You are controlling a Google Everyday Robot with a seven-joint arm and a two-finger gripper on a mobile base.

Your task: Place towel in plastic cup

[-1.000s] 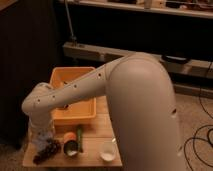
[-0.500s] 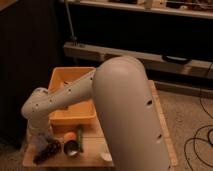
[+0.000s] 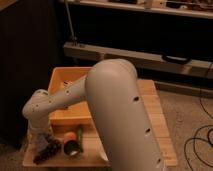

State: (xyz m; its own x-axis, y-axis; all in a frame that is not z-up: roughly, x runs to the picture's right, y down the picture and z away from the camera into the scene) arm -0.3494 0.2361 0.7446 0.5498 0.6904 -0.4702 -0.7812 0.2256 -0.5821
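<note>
Camera view: claw point(image 3: 39, 133) apparently low over table point(image 3: 160, 117)

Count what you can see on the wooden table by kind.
Yellow bin: 1
Towel, right by the gripper at the near corner of the table: 1
Plastic cup: 1
Green sponge: 1
Orange object: 1
Dark bunch of grapes: 1
Total: 6 kinds

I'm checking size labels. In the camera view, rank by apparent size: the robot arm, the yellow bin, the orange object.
1. Robot arm, nearest the camera, so inflated.
2. Yellow bin.
3. Orange object.
The gripper sits at the table's front-left corner.
</note>
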